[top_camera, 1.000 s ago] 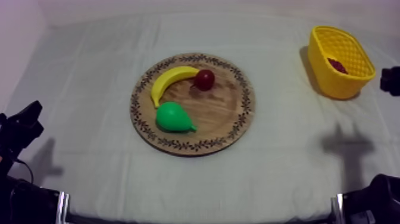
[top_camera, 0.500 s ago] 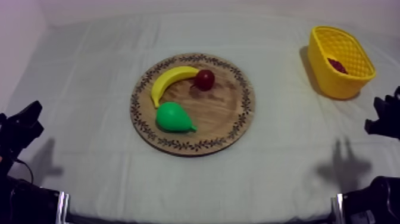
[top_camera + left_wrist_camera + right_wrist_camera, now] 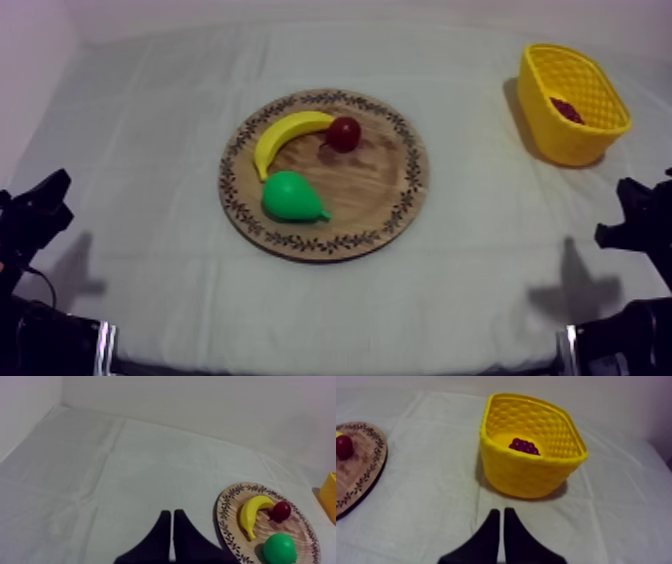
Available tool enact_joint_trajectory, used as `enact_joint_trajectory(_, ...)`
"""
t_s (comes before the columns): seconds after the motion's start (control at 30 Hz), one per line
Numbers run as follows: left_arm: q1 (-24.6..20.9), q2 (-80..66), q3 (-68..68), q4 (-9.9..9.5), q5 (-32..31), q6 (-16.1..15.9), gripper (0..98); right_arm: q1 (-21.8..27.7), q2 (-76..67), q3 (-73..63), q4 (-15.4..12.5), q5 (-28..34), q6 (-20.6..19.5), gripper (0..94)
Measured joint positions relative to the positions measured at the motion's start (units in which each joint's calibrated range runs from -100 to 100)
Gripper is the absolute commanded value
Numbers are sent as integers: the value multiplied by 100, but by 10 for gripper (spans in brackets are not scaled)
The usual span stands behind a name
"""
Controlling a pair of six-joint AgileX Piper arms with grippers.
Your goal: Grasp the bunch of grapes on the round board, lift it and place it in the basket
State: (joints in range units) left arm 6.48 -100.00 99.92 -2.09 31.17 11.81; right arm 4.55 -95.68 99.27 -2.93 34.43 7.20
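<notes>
The bunch of grapes (image 3: 566, 108) (image 3: 524, 446), dark purple, lies inside the yellow basket (image 3: 572, 138) (image 3: 526, 473) at the table's far right. My right gripper (image 3: 622, 222) (image 3: 501, 521) hovers near the right edge, nearer the front than the basket, fingers together as a narrow wedge and holding nothing. The round wooden board (image 3: 380, 185) (image 3: 235, 521) (image 3: 366, 471) sits mid-table with a banana (image 3: 285, 136), a green pear (image 3: 290, 196) and a small red fruit (image 3: 344, 133) on it. My left gripper (image 3: 45, 205) (image 3: 172, 521) hovers at the left, shut, well short of the board.
Grey-white cloth (image 3: 150, 150) covers the whole table. Open cloth lies between the board and the basket and along the front. The arm bases show as black shapes at the front left (image 3: 40, 340) and front right (image 3: 630, 340).
My right gripper has drawn back from the basket toward the front right edge, and its fingers have come together. The left arm and the fruit have not moved.
</notes>
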Motion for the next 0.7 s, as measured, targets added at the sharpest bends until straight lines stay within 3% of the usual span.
enact_joint_trajectory(0.2,0,0,0,0,0,0,1,1,-7,28,104,-40,-505,3)
enact_joint_trajectory(0.37,0,0,0,0,0,0,1,1,-7,28,109,95,-635,3)
enact_joint_trajectory(0.53,0,0,0,0,0,0,1,1,-7,28,116,119,-337,3)
enact_joint_trajectory(0.7,0,0,0,0,0,0,1,1,-7,28,122,125,306,3)
